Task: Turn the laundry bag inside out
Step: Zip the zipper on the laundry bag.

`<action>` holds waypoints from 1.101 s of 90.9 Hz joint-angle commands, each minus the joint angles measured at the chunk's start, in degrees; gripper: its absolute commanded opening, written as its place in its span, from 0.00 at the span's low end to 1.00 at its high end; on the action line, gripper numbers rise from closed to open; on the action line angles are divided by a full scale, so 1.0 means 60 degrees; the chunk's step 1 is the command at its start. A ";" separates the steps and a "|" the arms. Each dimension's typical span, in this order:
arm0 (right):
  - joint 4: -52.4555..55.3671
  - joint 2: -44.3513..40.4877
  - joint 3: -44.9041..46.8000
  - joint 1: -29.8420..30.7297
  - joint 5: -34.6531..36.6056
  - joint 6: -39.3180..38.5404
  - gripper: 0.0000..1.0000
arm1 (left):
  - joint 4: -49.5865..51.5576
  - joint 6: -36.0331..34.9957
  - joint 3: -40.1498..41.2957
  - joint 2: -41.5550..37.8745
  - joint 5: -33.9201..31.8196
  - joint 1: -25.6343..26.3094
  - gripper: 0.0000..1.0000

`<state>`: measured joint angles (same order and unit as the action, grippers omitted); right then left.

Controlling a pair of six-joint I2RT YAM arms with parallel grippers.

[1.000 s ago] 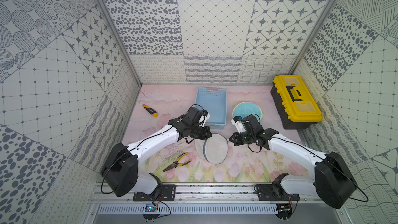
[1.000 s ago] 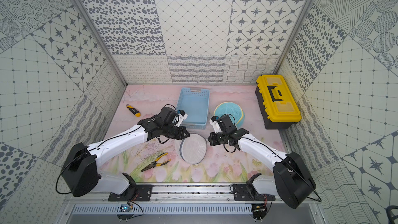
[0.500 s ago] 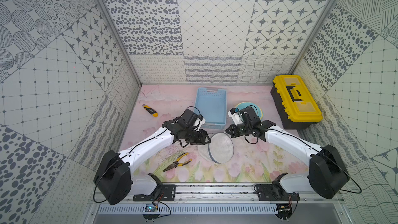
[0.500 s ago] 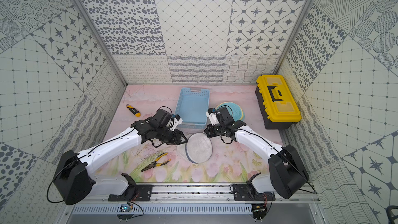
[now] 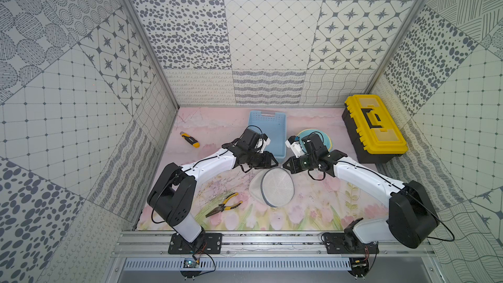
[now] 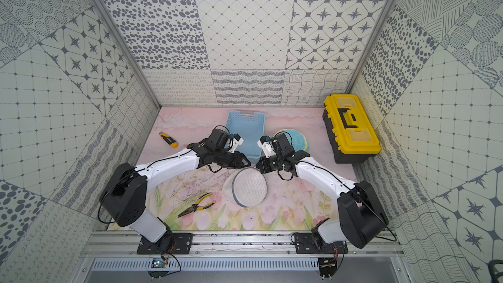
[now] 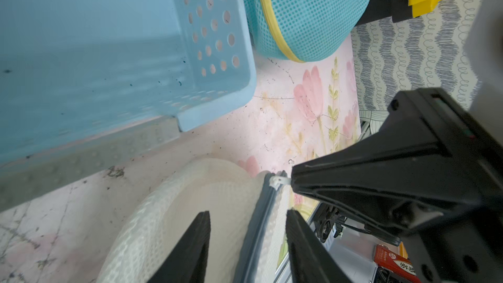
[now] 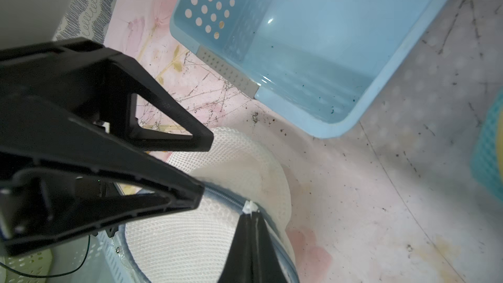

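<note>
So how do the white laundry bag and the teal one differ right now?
The white laundry bag has a grey zipper rim; the teal bag has yellow trim. The white one sits mid-table between both grippers, its zipper pull pinched by the right gripper; the teal one lies untouched beside the blue basket. Both are round mesh.

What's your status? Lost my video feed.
Left gripper open, straddling the white laundry bag's zipper rim. Right gripper shut on zipper pull. Bag not yet turned. Blue basket close behind.
</note>
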<state>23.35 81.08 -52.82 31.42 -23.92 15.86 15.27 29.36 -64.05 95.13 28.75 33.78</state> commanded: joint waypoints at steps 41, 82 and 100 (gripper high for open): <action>-0.0253 0.0205 -0.0381 0.0110 0.0195 -0.0018 0.00 | 0.0478 -0.0931 -0.0335 0.0345 0.0298 0.0459 0.26; -0.0285 0.0001 -0.0176 0.0095 0.0621 0.0238 0.00 | 0.0549 -0.0773 -0.0059 -0.0189 -0.0032 0.0511 0.00; -0.0317 -0.0127 0.0100 0.0028 0.0942 0.0395 0.00 | 0.0275 -0.0650 0.0259 -0.0753 0.0034 0.0508 0.00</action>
<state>22.92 81.78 -53.47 32.14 -21.93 17.28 16.93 25.39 -63.53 93.27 28.12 36.64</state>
